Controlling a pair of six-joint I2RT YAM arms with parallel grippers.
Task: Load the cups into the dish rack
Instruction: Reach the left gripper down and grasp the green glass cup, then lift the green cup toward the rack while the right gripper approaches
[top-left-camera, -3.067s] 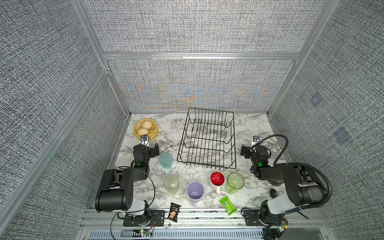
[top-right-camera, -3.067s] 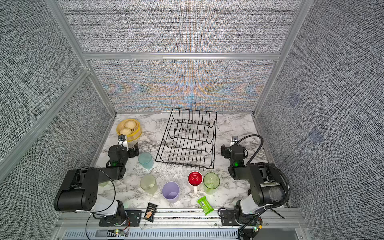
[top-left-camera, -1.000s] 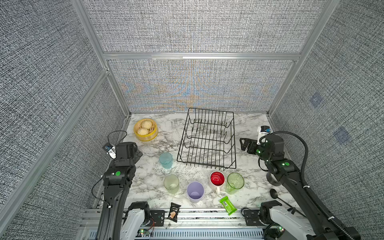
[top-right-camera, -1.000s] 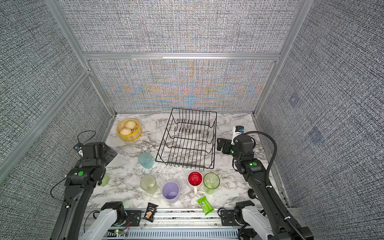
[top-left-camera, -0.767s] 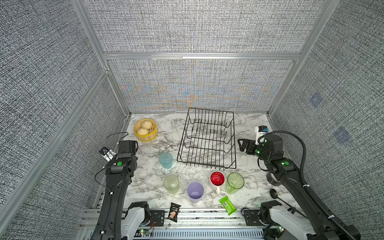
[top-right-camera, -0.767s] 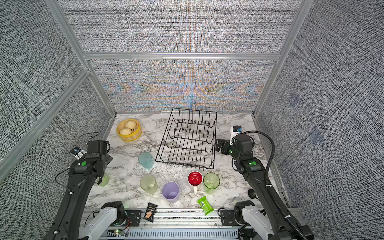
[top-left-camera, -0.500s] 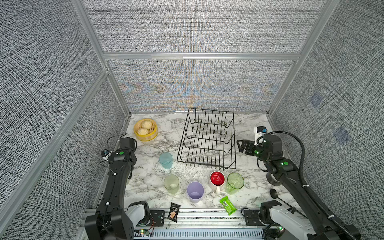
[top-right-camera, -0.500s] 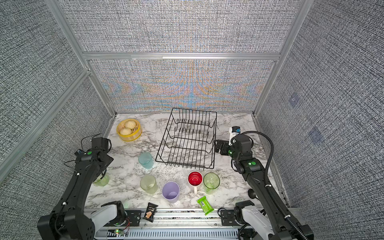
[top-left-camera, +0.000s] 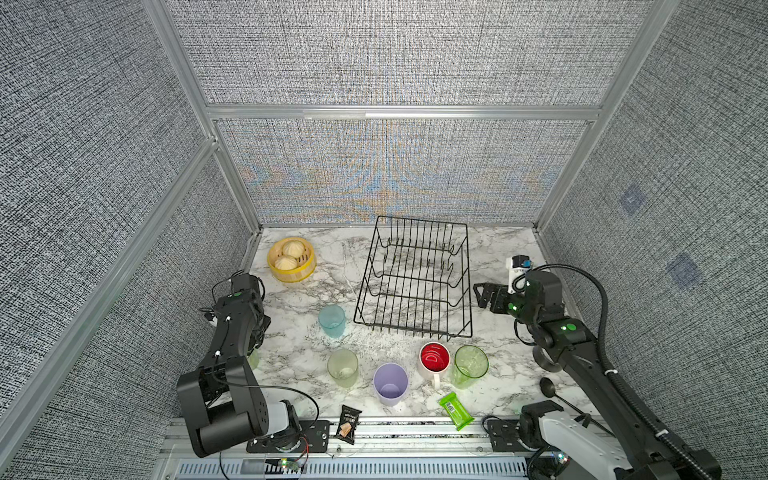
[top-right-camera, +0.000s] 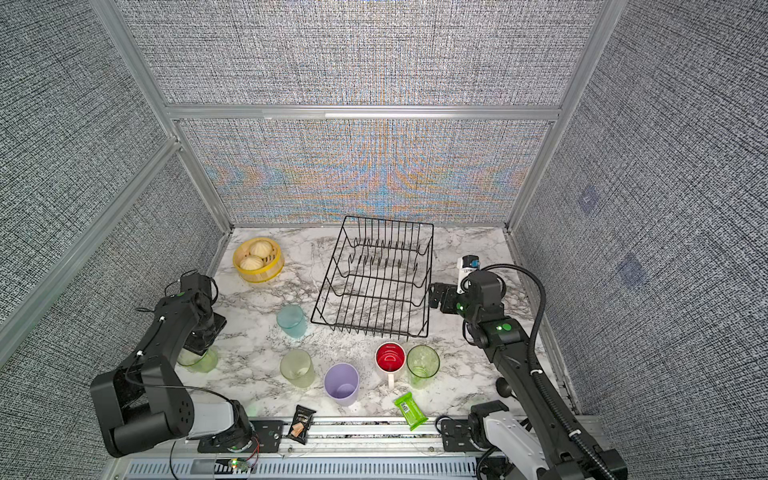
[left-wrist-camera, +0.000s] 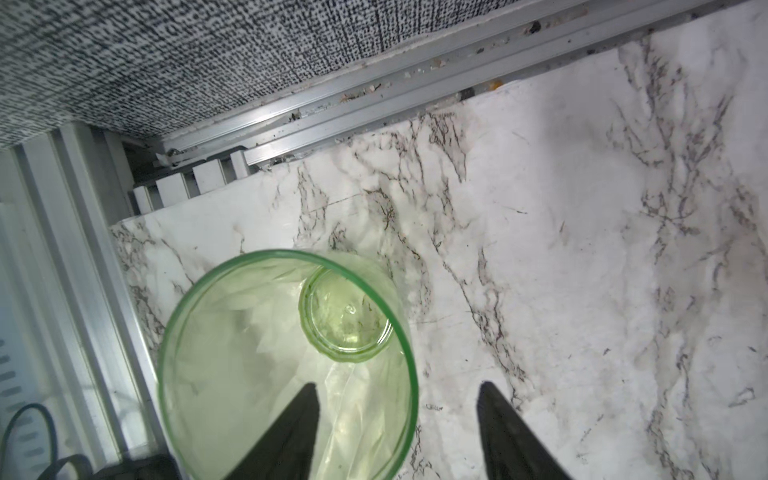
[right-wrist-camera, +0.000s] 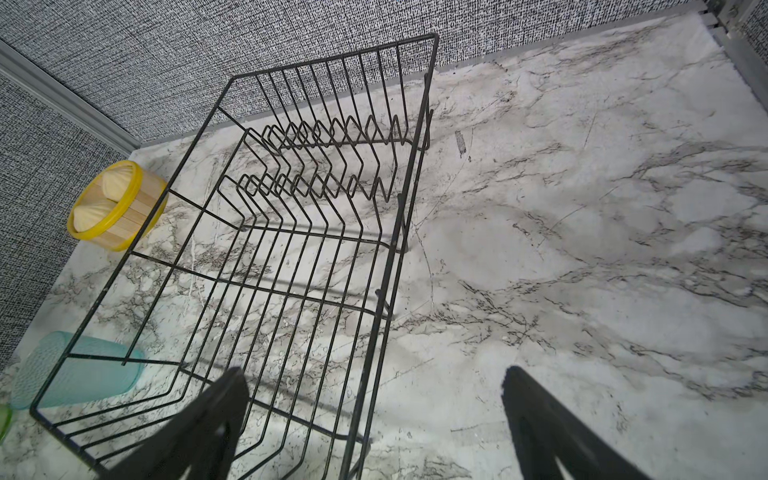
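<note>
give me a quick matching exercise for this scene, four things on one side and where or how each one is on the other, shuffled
Things:
1. teal cup
2. mug
3. steamer basket
4. green wrapper

Places and states:
a. lies flat at the near edge of the table
b. red inside
c. stands just left of the rack
d. holds two buns

Pairs: 1-c, 2-b, 3-d, 4-a

Black wire dish rack (top-left-camera: 413, 282) empty, six cups (top-left-camera: 390, 384) upright outside it
</note>
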